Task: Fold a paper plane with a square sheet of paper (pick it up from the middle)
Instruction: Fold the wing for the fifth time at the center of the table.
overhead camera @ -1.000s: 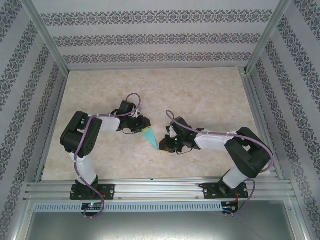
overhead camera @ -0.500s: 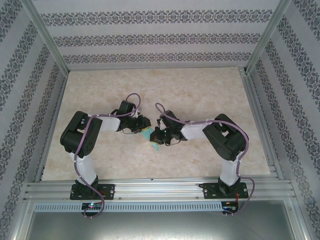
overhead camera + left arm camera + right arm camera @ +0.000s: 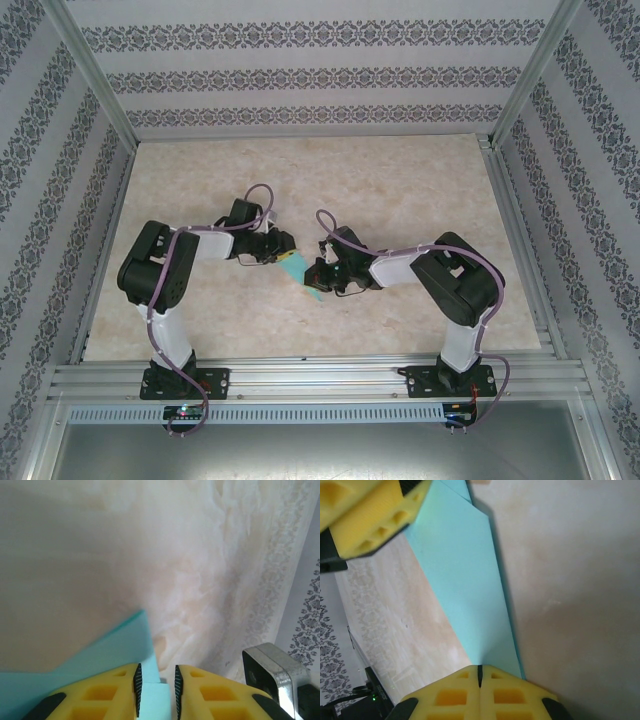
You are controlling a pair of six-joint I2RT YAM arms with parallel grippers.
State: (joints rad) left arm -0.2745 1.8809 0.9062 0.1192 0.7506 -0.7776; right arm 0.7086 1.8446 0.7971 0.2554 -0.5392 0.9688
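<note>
The turquoise sheet of paper is folded into a narrow pointed paper plane [image 3: 306, 283] and sits low over the table's middle between both grippers. My right gripper [image 3: 318, 275] is shut on its pointed tip; in the right wrist view the paper plane [image 3: 465, 580] narrows into the shut right gripper [image 3: 480, 669]. My left gripper [image 3: 285, 253] is at the wide end. In the left wrist view the paper plane [image 3: 100, 665] runs between the slightly open left gripper [image 3: 156, 675], touching the left pad, with a thin gap at the right pad. The left gripper's yellow fingers [image 3: 375, 515] also appear.
The marbled table [image 3: 400, 180] stretches bare behind the arms. Aluminium rails [image 3: 300, 378] frame its near edge and sides, and patterned walls enclose it. The right arm's wrist camera is close to the left gripper's right finger.
The right arm swung left to the paper's tip and its jaws closed on it. The left gripper drifted slightly left at the wide end, its jaws easing apart a little.
</note>
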